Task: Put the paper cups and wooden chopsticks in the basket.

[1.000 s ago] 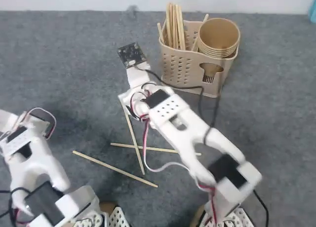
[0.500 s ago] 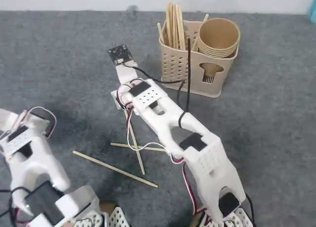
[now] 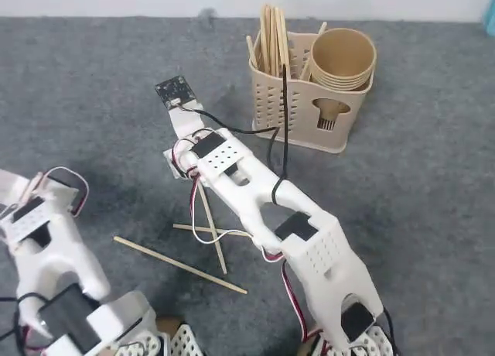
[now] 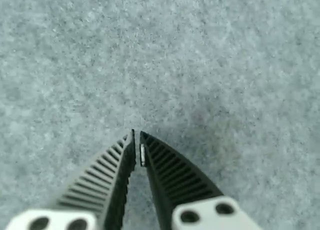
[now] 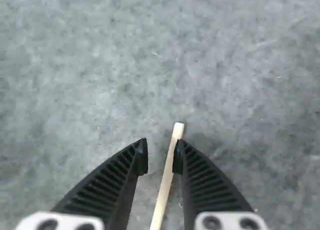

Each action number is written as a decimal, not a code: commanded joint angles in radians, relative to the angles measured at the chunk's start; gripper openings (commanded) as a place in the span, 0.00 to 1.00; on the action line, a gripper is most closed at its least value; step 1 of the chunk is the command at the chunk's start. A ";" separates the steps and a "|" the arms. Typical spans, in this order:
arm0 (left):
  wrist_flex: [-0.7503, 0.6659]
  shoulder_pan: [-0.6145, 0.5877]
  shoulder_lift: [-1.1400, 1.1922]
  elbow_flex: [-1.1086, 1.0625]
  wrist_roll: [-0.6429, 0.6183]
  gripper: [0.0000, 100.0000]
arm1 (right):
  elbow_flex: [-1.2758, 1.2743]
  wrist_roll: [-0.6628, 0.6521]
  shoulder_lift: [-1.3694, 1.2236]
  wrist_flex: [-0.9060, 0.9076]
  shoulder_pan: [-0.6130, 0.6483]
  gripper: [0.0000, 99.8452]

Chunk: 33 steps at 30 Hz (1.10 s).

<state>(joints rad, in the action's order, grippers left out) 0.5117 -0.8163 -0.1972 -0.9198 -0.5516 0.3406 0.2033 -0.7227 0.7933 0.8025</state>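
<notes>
I saw the right arm (image 3: 255,193) stretched from the near right edge out to the middle of the desk (image 3: 93,100). Its wrist was tipped down over the far end of a chopstick (image 5: 167,180) lying on the grey surface. The right pincer (image 5: 159,147) stood narrowly parted astride that stick, one finger touching it and the other just clear. Two more loose chopsticks (image 3: 178,265) lay nearer to me, only one crossing it. The left arm (image 3: 46,255) sat folded at the near left corner, and the left pincer (image 4: 137,135) had its tips together, aimed at the desk. On the far side, right of the wrist, the basket (image 3: 294,112) held stacked paper cups (image 3: 344,58) and upright sticks (image 3: 271,39).
</notes>
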 commanded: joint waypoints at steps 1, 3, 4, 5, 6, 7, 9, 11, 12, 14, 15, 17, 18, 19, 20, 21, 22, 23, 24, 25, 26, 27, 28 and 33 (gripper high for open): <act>-0.025 0.008 -0.005 0.031 -0.011 0.01 | 0.064 0.003 -0.012 -0.001 -0.012 0.09; -0.025 0.008 -0.005 0.031 -0.011 0.01 | 0.066 0.003 -0.033 -0.007 -0.016 0.09; -0.025 0.008 -0.005 0.031 -0.011 0.01 | 0.074 0.002 -0.047 -0.010 -0.018 0.09; -0.025 0.008 -0.005 0.031 -0.011 0.01 | 0.084 0.002 -0.062 -0.013 -0.018 0.09; -0.025 0.008 -0.005 0.031 -0.011 0.01 | 0.097 0.002 -0.081 -0.013 -0.018 0.09; -0.025 0.008 -0.005 0.031 -0.011 0.01 | 0.114 0.002 -0.097 -0.007 -0.018 0.09; -0.025 0.008 -0.005 0.031 -0.011 0.01 | 0.152 0.002 -0.120 0.025 -0.016 0.09; -0.025 0.008 -0.005 0.031 -0.011 0.01 | 0.203 0.002 -0.143 0.079 -0.018 0.03; -0.025 0.008 -0.005 0.030 -0.009 0.01 | 0.227 0.002 -0.154 0.108 -0.018 0.00; -0.028 0.008 -0.006 0.024 -0.009 0.01 | 0.270 0.002 -0.168 0.176 -0.018 0.02; -0.028 0.008 -0.006 0.024 -0.009 0.01 | 0.285 0.002 -0.168 0.206 -0.018 0.00; -0.028 0.008 -0.006 0.024 -0.009 0.01 | 0.313 0.002 -0.165 0.260 -0.018 0.01; -0.028 0.008 -0.006 0.024 -0.009 0.01 | 0.330 0.002 -0.159 0.289 -0.018 0.01; -0.028 0.008 -0.006 0.024 -0.009 0.01 | 0.344 0.003 -0.150 0.318 -0.019 0.01; -0.028 0.008 -0.006 0.024 -0.009 0.01 | 0.358 0.003 -0.139 0.348 -0.019 0.01; -0.028 0.008 -0.006 0.024 -0.009 0.01 | 0.370 0.003 -0.125 0.380 -0.019 0.01; -0.028 0.008 -0.006 0.024 -0.009 0.01 | 0.381 0.005 -0.110 0.414 -0.024 0.01; -0.028 0.008 -0.006 0.024 -0.009 0.01 | 0.390 0.005 -0.091 0.447 -0.027 0.01; -0.028 0.008 -0.006 0.024 -0.009 0.01 | 0.396 0.005 -0.070 0.479 -0.028 0.01; -0.029 0.008 -0.006 0.024 -0.009 0.01 | 0.400 0.005 -0.047 0.512 -0.028 0.01; -0.029 0.008 -0.006 0.024 -0.009 0.01 | 0.400 0.005 -0.019 0.544 -0.028 0.01; -0.029 0.008 -0.006 0.024 -0.009 0.01 | 0.400 0.005 0.010 0.576 -0.028 0.01; -0.029 0.008 -0.006 0.024 -0.009 0.01 | 0.400 0.005 0.039 0.611 -0.028 0.01; -0.029 0.008 -0.006 0.024 -0.009 0.01 | 0.400 0.005 0.196 0.760 -0.028 0.01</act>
<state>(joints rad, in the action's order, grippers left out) 0.5117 -0.8163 -0.1972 -0.9198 -0.5516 0.6828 0.2033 -0.6859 1.4776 0.7871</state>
